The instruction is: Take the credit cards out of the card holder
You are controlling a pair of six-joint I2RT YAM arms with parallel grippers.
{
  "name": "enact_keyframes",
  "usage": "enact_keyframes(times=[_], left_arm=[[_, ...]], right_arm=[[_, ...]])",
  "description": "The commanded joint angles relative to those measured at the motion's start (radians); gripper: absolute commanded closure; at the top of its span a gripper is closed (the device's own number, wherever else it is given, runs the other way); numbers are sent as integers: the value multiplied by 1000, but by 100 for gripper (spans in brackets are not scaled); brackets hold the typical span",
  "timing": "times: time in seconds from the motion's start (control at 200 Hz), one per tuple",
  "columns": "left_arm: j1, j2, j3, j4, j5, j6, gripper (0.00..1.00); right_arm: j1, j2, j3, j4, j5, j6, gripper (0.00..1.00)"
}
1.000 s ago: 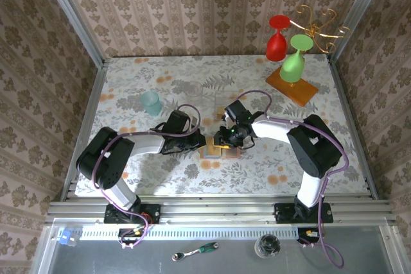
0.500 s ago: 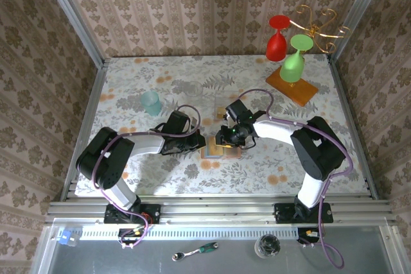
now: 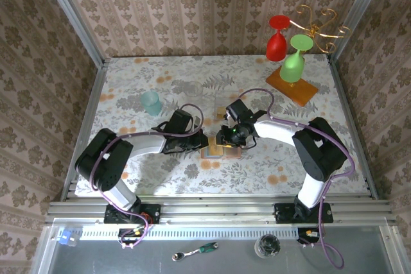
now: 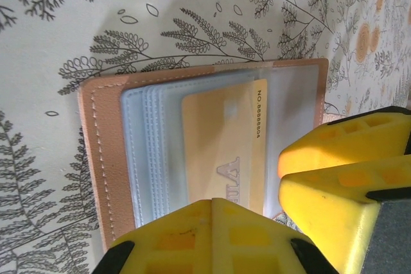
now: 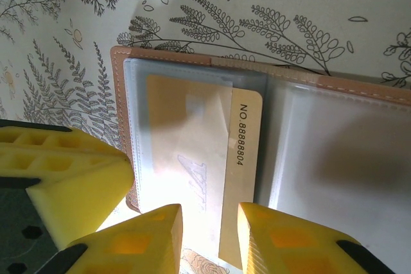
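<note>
The card holder [image 3: 219,152] lies open and flat on the floral table between both grippers, tan rim [image 4: 103,152] round grey-blue clear pockets [image 5: 334,152]. An orange-tan credit card [image 4: 218,133] sits in one pocket, its numbered strip [image 5: 247,145] sticking out past the pocket's edge. My left gripper [image 3: 199,144] is nearly shut, most likely on something thin, tips [image 4: 212,206] over the holder's near edge. My right gripper [image 3: 226,138] stands part open over the card [image 5: 209,222], one finger on each side of the card's near end. The right fingers [image 4: 340,152] sit over the holder.
A pale teal cup [image 3: 151,102] stands at the back left. At the back right, an orange wooden slab [image 3: 308,91] bears a gold rack with a red goblet [image 3: 277,42] and a green goblet [image 3: 294,62]. Patterned walls close the table on three sides.
The right gripper has edged slightly over the holder, and its elbow has drifted right. The left arm has hardly moved. Both grippers keep the same opening.
</note>
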State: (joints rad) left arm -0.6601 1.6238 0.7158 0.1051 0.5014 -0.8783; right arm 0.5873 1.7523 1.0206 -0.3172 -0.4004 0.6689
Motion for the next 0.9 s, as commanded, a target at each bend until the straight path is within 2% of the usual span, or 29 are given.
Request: enact_keyframes(times=[0.0,0.575,0.895], left_arm=[[0,25,11,9,10,16,98],[16,35,-7,-32,-8,37,100],[20,34,-9,-35,-9,39,100]], right_arm=[[5,-1,21,4,-18,-3,69],[5,58,11,62,-60,17,70],[5,22,1,-1,27,0,70]])
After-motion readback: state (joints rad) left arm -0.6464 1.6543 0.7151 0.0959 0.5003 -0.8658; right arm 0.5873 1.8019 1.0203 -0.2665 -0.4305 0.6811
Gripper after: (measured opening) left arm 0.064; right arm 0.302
